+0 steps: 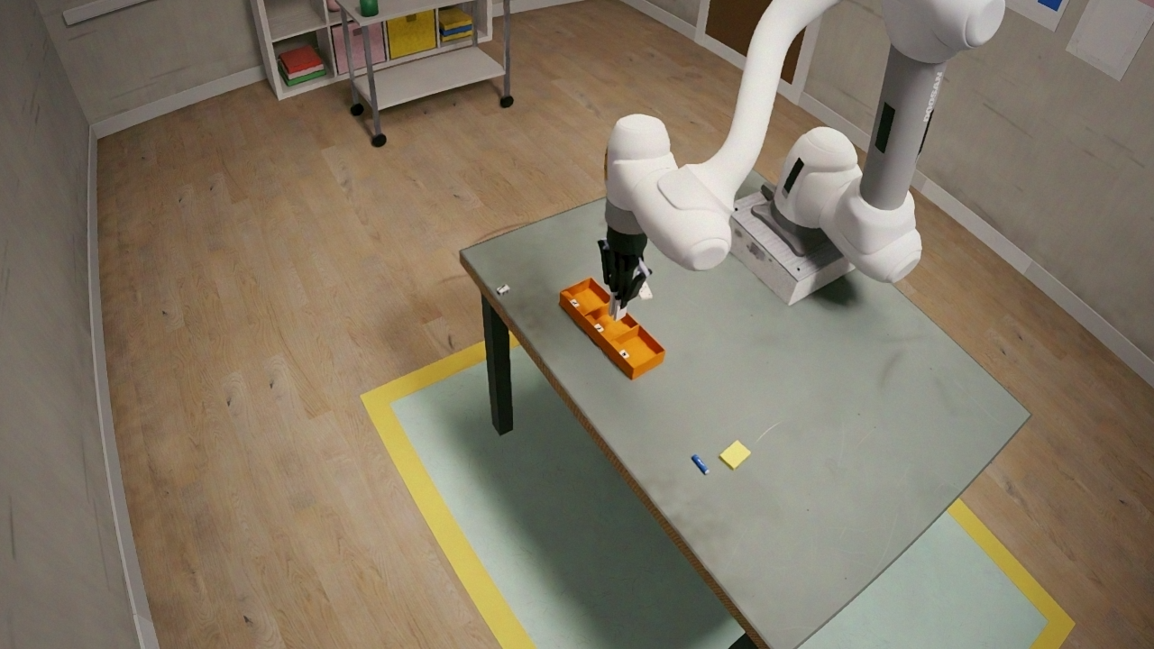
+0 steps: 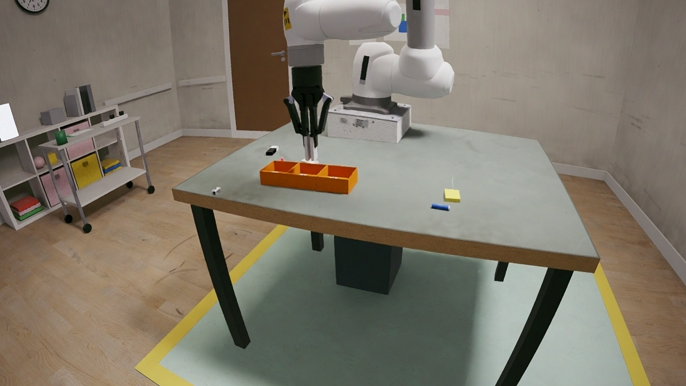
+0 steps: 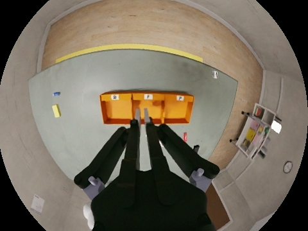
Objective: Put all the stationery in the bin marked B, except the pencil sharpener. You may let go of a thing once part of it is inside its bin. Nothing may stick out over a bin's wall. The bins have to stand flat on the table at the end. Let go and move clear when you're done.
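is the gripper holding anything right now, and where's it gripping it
Nothing is held. The gripper is nearly shut over the orange bin tray, and the narrow gap between its fingertips shows only the tray.

Place: a robot test room, office-like.
Floor: wood planks, with a yellow-bordered mat (image 2: pixel 201 307) under the table (image 2: pixel 479 192).
Upper left: wheeled cart (image 2: pixel 139 139), shelf unit (image 2: pixel 21 158) with coloured boxes, wall clock (image 2: pixel 31 4).
Back wall: brown door (image 2: pixel 254 72).
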You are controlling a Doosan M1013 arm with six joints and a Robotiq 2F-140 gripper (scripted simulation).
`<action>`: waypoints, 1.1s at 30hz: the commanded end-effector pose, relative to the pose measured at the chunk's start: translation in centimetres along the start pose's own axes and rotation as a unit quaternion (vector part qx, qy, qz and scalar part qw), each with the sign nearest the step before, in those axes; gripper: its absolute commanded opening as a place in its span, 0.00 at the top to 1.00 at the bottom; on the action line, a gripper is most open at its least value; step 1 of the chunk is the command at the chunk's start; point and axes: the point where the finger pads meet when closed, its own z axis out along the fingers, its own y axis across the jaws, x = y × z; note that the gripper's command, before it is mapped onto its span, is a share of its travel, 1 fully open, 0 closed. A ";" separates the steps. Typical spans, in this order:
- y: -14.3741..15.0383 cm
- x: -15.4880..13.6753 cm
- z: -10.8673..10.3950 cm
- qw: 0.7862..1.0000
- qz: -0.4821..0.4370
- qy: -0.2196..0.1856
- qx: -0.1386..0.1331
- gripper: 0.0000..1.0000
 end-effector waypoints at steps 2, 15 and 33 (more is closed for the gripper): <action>-0.1 -0.2 -0.2 1.000 -0.003 0.000 -0.003 0.85; -0.1 -0.1 2.8 1.000 -0.003 0.000 -0.003 0.85; -0.1 -0.1 5.1 1.000 -0.003 0.000 -0.003 0.85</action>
